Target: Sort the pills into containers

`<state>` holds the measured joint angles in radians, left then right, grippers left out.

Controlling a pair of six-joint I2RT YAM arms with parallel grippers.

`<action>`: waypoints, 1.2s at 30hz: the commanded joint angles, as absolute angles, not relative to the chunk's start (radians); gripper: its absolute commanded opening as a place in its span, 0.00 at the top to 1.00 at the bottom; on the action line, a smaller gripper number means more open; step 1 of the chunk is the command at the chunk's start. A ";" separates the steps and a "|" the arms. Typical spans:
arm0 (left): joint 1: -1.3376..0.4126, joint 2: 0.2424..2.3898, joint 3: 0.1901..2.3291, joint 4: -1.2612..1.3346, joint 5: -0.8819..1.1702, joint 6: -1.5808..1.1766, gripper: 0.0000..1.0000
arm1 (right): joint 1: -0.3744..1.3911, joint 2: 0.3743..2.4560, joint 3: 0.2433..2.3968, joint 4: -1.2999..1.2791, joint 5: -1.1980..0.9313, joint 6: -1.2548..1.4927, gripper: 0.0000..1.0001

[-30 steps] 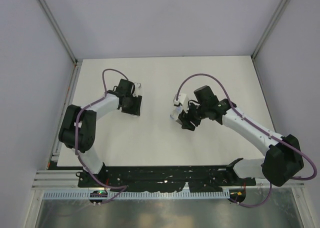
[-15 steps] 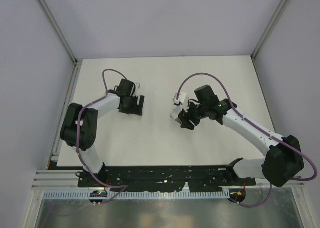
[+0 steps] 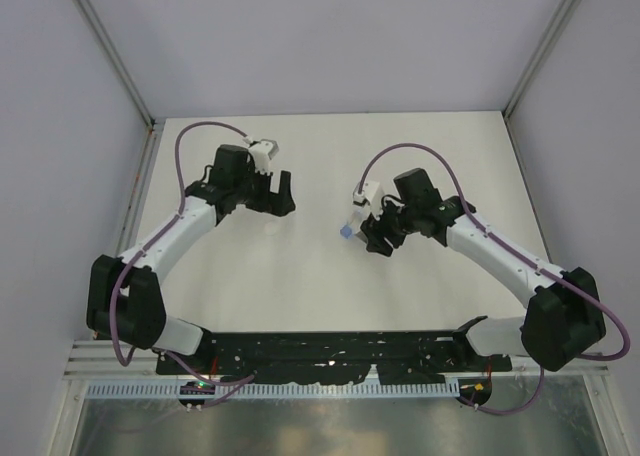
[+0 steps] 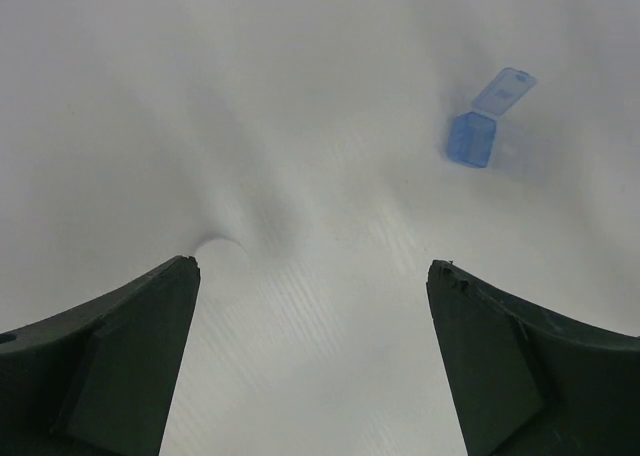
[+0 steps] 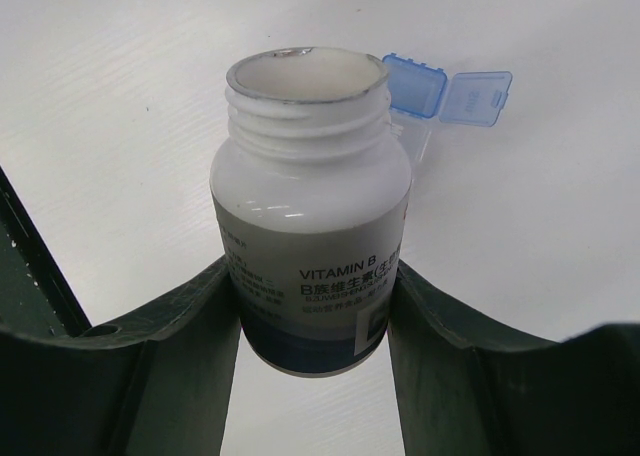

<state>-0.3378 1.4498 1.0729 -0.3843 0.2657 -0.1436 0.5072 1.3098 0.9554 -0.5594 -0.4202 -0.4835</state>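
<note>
My right gripper (image 5: 315, 268) is shut on a white bottle (image 5: 312, 206) with a "VITAMIN B" label and a dark band at its base. The bottle stands uncapped, its mouth open. Just behind it sits a small clear vial with a blue cap (image 5: 415, 84), its flip lid (image 5: 478, 96) hanging open. The left wrist view shows that vial (image 4: 470, 139) on the table, far ahead and to the right of my left gripper (image 4: 315, 266). The left gripper (image 3: 275, 198) is open wide with nothing between its fingers. A faint pale round shape (image 4: 222, 248) lies by its left fingertip. No pills show.
Everything sits on a white tabletop (image 3: 300, 276) with grey walls on three sides. The right gripper (image 3: 375, 236) and the blue vial (image 3: 347, 232) sit near the table's middle. Black arm bases and a rail run along the near edge.
The left gripper has opened wide and its arm has swung up and toward the back. The right gripper keeps its hold on the bottle, barely moved.
</note>
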 commanded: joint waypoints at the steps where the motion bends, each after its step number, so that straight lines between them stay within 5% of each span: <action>1: -0.339 1.442 1.078 -0.273 0.526 -0.100 0.00 | 0.494 1.275 0.956 -0.518 -0.448 -0.472 0.94; 19: -0.491 1.922 1.468 -0.217 0.885 -0.267 0.02 | 0.414 1.086 0.896 -0.604 -0.477 -0.503 0.92; 28: -0.492 1.622 1.221 -0.092 1.060 -0.227 0.00 | 0.411 1.048 0.899 -0.618 -0.515 -0.503 0.92; 36: -0.552 1.499 1.252 -0.181 0.885 -0.342 0.00 | 0.416 1.104 0.985 -0.617 -0.572 -0.495 0.90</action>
<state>-0.5201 1.5082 1.1942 -0.1493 0.9745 -0.2852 0.4156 1.0943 0.9051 -0.6369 -0.5182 -0.4946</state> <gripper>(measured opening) 0.995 0.588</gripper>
